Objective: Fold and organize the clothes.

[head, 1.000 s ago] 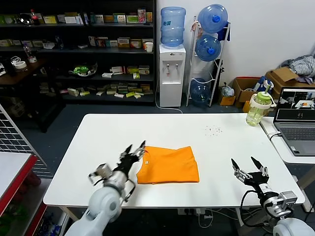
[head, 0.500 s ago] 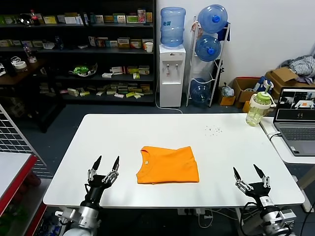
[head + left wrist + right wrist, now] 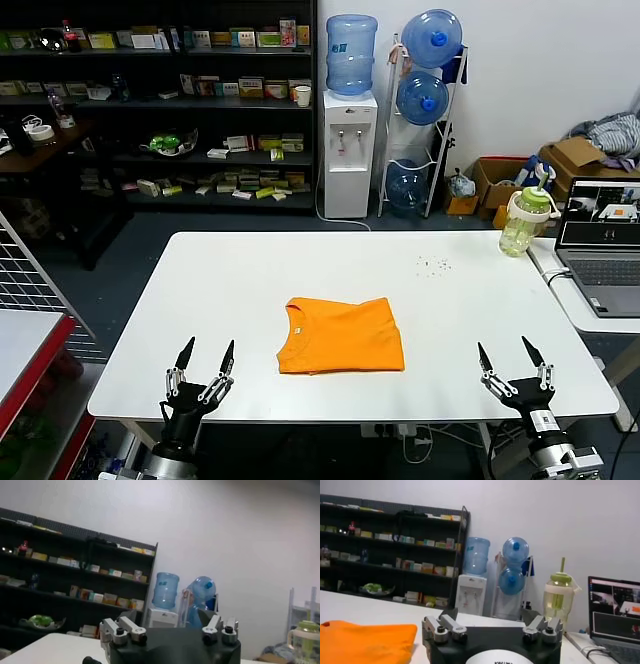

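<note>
The orange T-shirt [image 3: 342, 335] lies folded into a rectangle on the white table [image 3: 250, 280], a little in front of its middle, round neck toward the left. Its edge also shows in the right wrist view [image 3: 365, 642]. My left gripper [image 3: 200, 367] is open and empty at the table's front left edge, well left of the shirt. My right gripper [image 3: 513, 364] is open and empty at the front right edge, well right of the shirt. Both point about level, toward the table's far side.
A green-lidded drink bottle [image 3: 526, 220] stands at the table's far right corner. A laptop [image 3: 603, 245] sits on a side table to the right. Small dark crumbs [image 3: 432, 265] lie on the far right part. Shelves and water bottles stand behind.
My left gripper has pulled back from the shirt's left edge down to the table's front left edge. My right gripper has drawn back a little at the front right. The shirt has not moved.
</note>
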Available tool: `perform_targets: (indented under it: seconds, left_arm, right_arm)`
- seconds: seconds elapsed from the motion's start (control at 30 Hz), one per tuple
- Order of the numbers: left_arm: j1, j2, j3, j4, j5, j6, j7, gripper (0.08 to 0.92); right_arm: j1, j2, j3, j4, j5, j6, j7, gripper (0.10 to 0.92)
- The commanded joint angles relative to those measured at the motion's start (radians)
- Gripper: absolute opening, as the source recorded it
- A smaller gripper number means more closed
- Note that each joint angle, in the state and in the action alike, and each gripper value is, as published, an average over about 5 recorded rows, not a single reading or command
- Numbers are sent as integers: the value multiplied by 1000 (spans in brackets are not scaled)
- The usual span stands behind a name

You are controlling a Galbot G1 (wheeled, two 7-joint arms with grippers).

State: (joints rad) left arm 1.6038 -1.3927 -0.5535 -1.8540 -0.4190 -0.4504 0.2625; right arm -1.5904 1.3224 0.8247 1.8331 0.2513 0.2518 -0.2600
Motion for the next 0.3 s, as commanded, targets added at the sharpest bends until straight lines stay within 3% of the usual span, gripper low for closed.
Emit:
perform_targets:
  seconds: [0.03,0.3]
  left_arm:
    - [34,-44,-27,-4,37,-44,35,823]
    - [28,-87,-54,-15,59,-44,44,823]
  right_arm:
    - [9,67,26,-10,-42,53,-18,823]
    - [19,116,31,-12,-72,76,-35,823]
